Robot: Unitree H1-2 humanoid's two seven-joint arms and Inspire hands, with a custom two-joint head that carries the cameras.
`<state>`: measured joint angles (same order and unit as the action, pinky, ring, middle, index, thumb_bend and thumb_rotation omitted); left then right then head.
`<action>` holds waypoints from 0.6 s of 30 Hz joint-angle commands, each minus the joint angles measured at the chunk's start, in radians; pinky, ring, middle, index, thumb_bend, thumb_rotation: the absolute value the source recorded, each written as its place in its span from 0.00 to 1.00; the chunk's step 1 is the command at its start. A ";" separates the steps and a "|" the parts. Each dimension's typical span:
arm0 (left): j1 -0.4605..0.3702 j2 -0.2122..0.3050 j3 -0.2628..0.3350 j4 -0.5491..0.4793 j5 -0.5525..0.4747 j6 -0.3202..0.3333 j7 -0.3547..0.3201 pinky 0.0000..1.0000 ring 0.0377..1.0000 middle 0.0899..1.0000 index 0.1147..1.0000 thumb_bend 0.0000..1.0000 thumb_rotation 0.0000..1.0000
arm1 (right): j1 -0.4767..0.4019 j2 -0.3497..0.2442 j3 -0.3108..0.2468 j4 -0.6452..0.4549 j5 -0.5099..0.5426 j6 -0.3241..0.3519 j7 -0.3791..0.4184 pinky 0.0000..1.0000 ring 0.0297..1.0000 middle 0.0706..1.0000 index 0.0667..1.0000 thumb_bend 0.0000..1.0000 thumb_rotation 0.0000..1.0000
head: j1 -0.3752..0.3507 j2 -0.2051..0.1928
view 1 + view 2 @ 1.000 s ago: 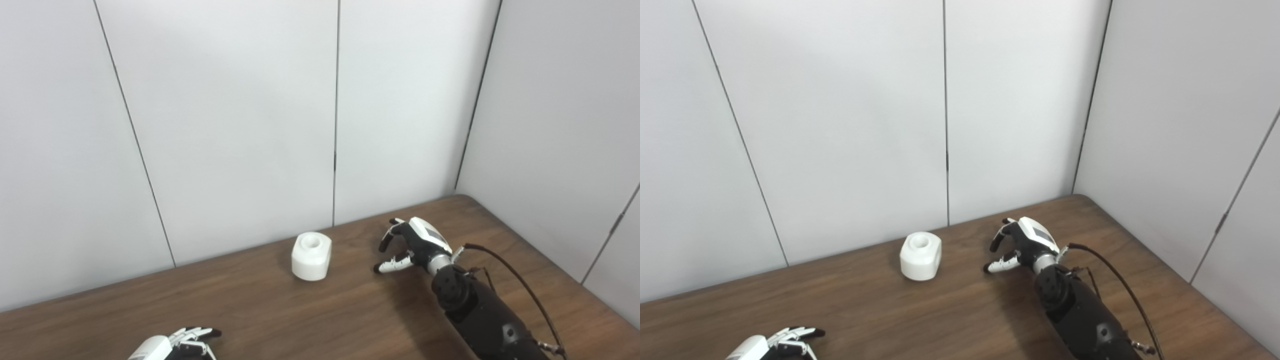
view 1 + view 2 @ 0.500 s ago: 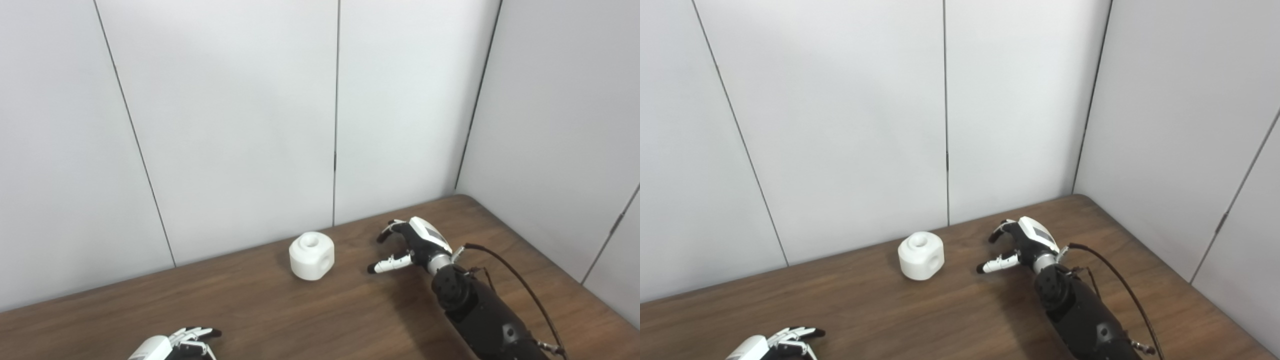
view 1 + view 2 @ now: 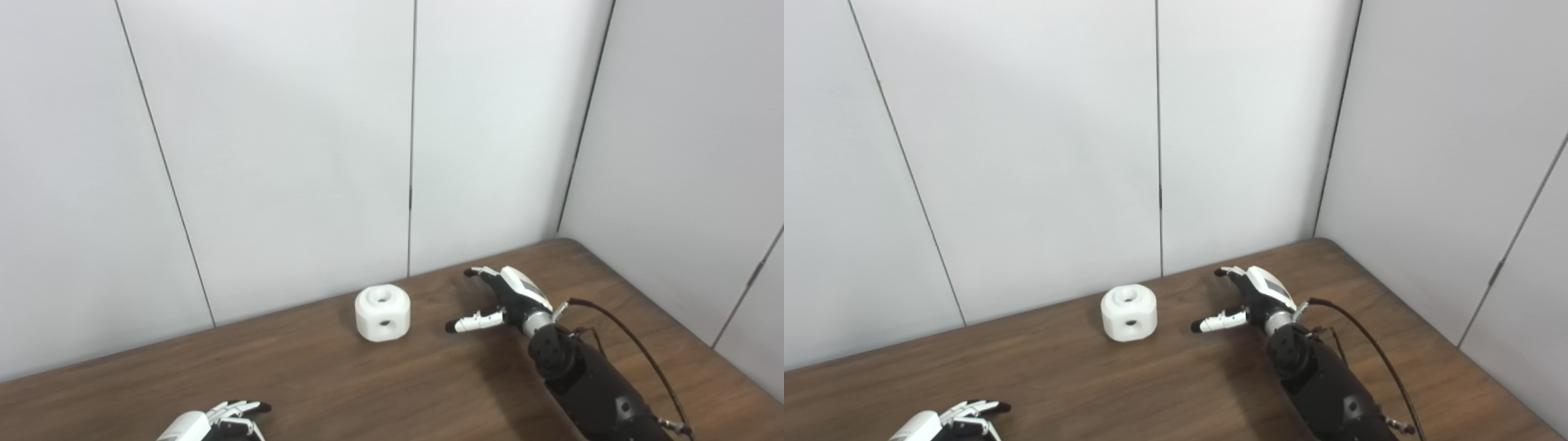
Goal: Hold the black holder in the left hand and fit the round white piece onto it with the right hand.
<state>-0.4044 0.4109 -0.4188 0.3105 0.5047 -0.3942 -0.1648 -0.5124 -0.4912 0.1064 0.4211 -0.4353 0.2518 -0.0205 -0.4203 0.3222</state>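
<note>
So the round white piece [image 3: 383, 314] is sitting on the table [image 3: 380, 392] toward the back edge, roughly mid-width, not far off the wall. My right hand [image 3: 499, 300] is just beside it on the right, toward the back right corner, fingers spread wide and nothing in it, not touching the piece. My left hand [image 3: 211, 422] is way down at the front edge on the left, barely in frame, fingers look loosely apart and empty as far as I can make out. No black holder anywhere I can see.

About the piece: looks like a chunky, stiff plastic block with rounded sides, a hole on top and another on the side facing me. Probably light, and that smooth finish looks slippery to me. I'd grab it across the two curved sides, thumb on one and fingers on the other, keeping the top hole clear for fitting. Squeeze too gently and it could skid along the wood.
</note>
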 commanded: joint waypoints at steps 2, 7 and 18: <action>0.009 0.014 -0.013 0.026 0.041 0.017 -0.034 0.91 0.89 0.86 0.41 0.51 0.04 | -0.033 0.000 -0.001 -0.037 0.010 0.003 0.024 0.88 0.98 0.97 0.91 1.00 0.48 | 0.000 -0.002; 0.004 0.008 -0.013 0.037 0.040 0.017 -0.032 0.92 0.89 0.86 0.41 0.51 0.04 | -0.042 0.011 0.001 -0.063 0.010 0.027 0.038 0.91 0.99 0.98 0.92 1.00 0.48 | 0.004 -0.006; 0.009 0.001 -0.013 0.027 0.048 0.032 -0.032 0.92 0.89 0.86 0.41 0.51 0.04 | -0.072 0.030 0.019 -0.060 0.008 0.009 0.070 0.90 0.99 0.99 0.92 1.00 0.52 | 0.022 -0.012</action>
<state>-0.4070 0.4042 -0.4184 0.3172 0.5122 -0.3953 -0.1611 -0.5338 -0.4607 0.1232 0.3812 -0.4324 0.2837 0.0400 -0.4004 0.3114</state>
